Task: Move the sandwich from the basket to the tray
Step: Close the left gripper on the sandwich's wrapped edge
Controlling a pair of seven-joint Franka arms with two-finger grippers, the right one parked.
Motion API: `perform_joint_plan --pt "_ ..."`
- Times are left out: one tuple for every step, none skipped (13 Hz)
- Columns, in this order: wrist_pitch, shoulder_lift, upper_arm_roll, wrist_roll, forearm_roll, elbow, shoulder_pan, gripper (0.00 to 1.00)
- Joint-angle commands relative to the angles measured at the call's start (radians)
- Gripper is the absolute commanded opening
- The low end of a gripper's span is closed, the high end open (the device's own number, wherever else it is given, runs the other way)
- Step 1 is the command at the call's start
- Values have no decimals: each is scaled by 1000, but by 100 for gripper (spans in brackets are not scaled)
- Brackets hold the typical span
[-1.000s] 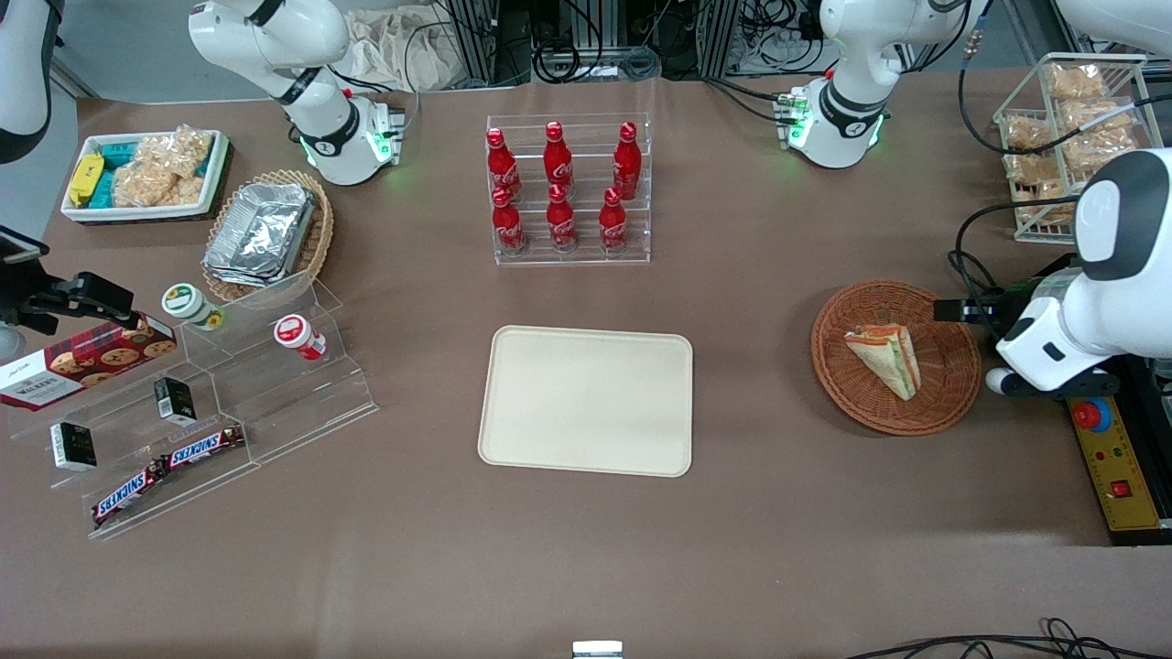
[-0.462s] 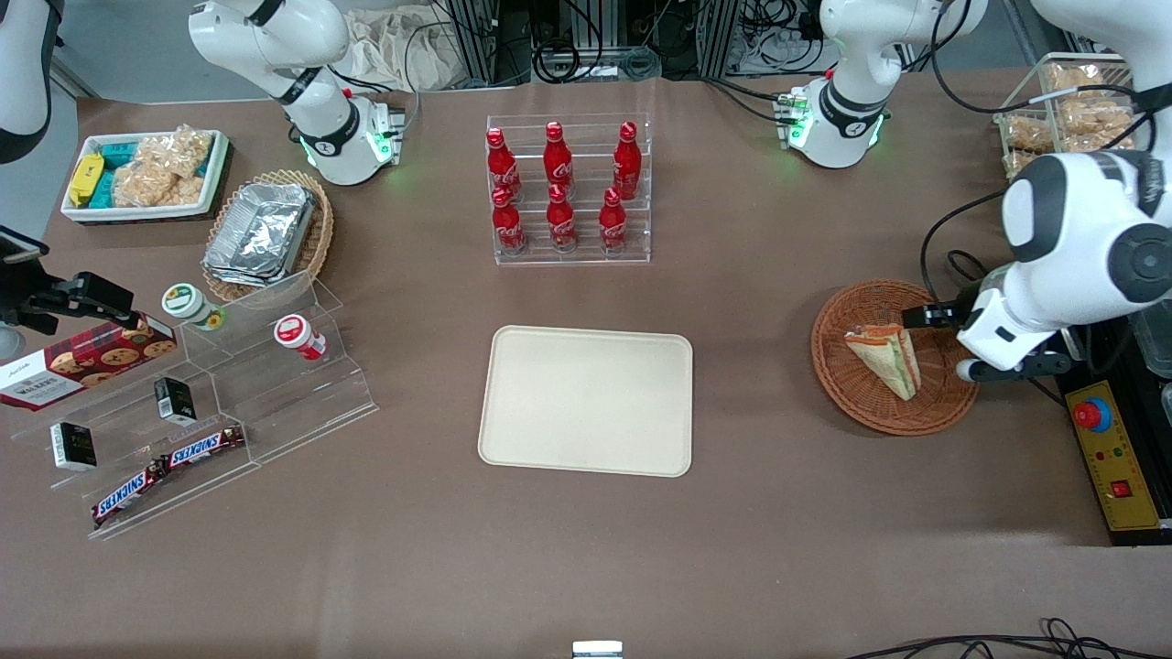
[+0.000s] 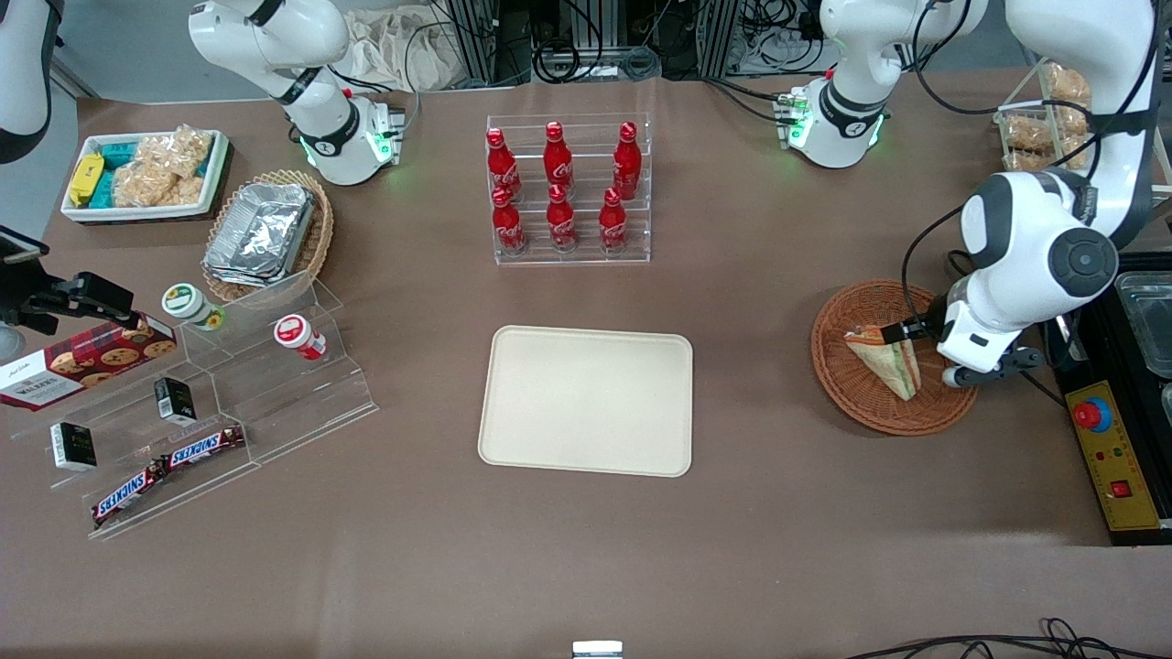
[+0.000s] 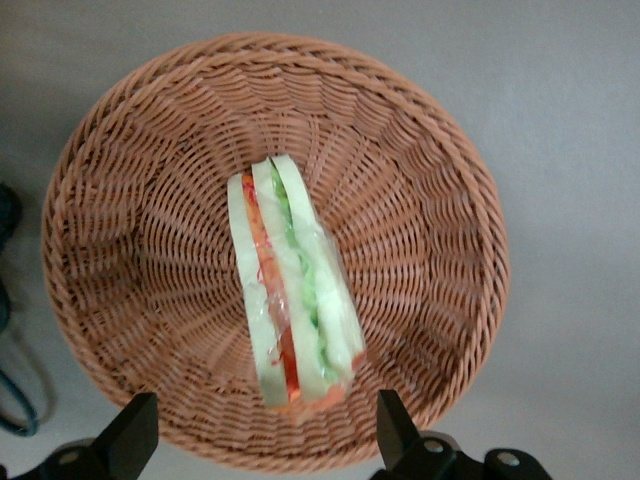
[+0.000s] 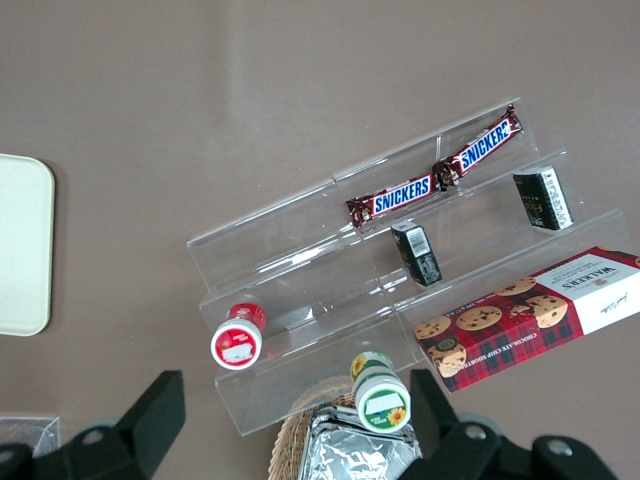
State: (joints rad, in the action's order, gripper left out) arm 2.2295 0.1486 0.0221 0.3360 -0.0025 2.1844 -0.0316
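The wedge sandwich (image 3: 886, 359) in clear wrap lies on its side in the round reddish-brown basket (image 3: 838, 389), toward the working arm's end of the table. In the wrist view the sandwich (image 4: 292, 310) shows white bread with green and orange-red layers in the middle of the basket (image 4: 120, 200). My gripper (image 3: 903, 330) hovers over the basket's middle, well above the sandwich. The gripper (image 4: 265, 432) is open, its fingers spread wider than the sandwich and touching nothing. The cream tray (image 3: 586, 400) lies flat at the table's middle, bare.
A clear rack of red bottles (image 3: 568, 188) stands farther from the camera than the tray. A wire rack of bagged snacks (image 3: 1044, 133) and a yellow control box (image 3: 1112, 462) flank the basket. Stepped acrylic shelves (image 3: 211, 403) stand toward the parked arm's end.
The working arm has come down toward the basket. Its gripper has moved from higher over the basket to above the sandwich. The sandwich has not moved.
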Motion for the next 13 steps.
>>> perform_joint_plan --pt "94 40 -2 104 -11 12 7 99" --pt "119 64 -4 136 -10 12 7 99" --pt "139 92 -2 165 -10 12 7 99" --pt "162 103 -2 184 -10 14 13 98" --pt "168 107 -4 196 -10 14 13 98" --pt "167 109 -2 205 -10 14 13 94" --pt "167 109 -4 224 -10 15 13 81" --pt "162 111 -4 230 -10 15 13 65" --pt "156 108 -4 232 -10 14 13 49" --pt "145 101 -4 232 -10 14 13 33" --pt "128 97 -5 227 -10 11 13 14" --pt "116 86 -5 225 -10 5 12 0" --pt "114 77 -8 218 -10 2 12 0"
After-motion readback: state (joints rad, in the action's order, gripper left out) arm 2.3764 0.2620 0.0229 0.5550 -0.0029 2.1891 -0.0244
